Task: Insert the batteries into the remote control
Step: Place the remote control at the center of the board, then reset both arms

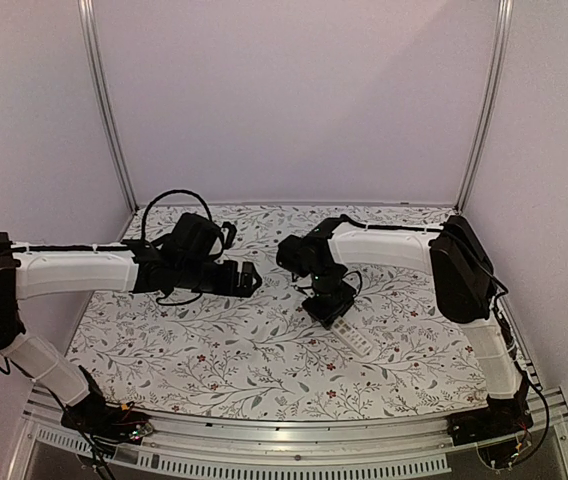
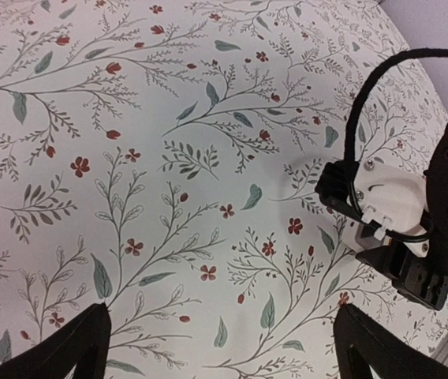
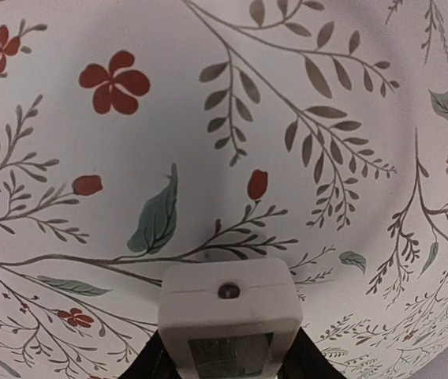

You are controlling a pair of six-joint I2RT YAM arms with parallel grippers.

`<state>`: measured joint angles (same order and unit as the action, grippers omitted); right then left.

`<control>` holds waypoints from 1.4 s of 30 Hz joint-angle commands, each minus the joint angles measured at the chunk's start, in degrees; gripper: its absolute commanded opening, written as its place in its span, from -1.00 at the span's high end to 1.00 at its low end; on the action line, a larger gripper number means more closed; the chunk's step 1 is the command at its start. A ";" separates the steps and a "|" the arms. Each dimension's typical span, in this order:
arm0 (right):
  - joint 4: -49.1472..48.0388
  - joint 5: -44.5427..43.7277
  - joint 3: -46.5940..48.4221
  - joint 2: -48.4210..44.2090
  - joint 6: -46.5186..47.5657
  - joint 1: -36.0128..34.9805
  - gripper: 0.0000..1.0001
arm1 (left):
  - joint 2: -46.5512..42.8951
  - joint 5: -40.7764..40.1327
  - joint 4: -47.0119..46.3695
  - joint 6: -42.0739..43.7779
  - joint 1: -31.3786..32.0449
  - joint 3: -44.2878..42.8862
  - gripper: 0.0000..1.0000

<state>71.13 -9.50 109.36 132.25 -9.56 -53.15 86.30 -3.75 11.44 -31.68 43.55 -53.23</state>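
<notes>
While the right jaws clasp the slim white plastic remote control (image 1: 352, 336) by one end, its length trails toward the near right.
Wide apart and empty, the left jaws hang farther off; batteries unseen.

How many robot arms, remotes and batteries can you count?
arms: 2, the left arm and the right arm
remote: 1
batteries: 0 in view
total: 3
</notes>
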 commanded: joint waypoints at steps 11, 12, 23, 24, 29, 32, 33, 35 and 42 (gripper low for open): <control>-3.39 3.13 -0.12 0.25 -0.03 -0.15 -0.44 | -0.31 2.25 1.64 -0.18 -2.36 -1.39 -0.99; -4.11 3.50 -0.64 -1.16 0.02 -0.03 -0.55 | -0.41 2.25 2.27 -0.21 -2.48 -1.88 -0.99; -25.11 15.67 -21.71 -26.00 -0.82 10.11 -0.97 | -0.22 6.53 11.99 3.04 -5.98 -12.98 -0.99; -27.84 17.08 -24.29 -28.59 -0.94 11.82 -0.98 | -0.10 6.66 13.13 3.40 -6.42 -14.02 -0.99; -34.71 21.35 -35.76 -39.94 -1.34 20.88 -0.98 | -2.02 4.13 15.84 5.79 -8.93 -17.86 -0.99; -38.88 23.21 -42.96 -44.67 -1.46 25.91 -0.97 | -3.47 4.56 15.68 5.32 -11.60 -17.16 -0.99; -40.60 23.57 -45.56 -47.26 -1.59 27.39 -0.98 | -3.80 4.99 15.60 5.03 -12.42 -16.40 -0.99; -43.22 23.21 -51.28 -50.95 -2.18 29.90 -0.98 | -4.63 5.93 15.01 4.58 -13.90 -14.25 -0.99; -51.89 22.20 -64.48 -61.94 -5.23 33.72 -0.97 | -6.88 4.88 13.01 2.69 -15.40 -4.28 -0.99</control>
<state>26.98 12.36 49.19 74.83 -12.32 -20.03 80.42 1.13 24.69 -27.75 28.71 -62.37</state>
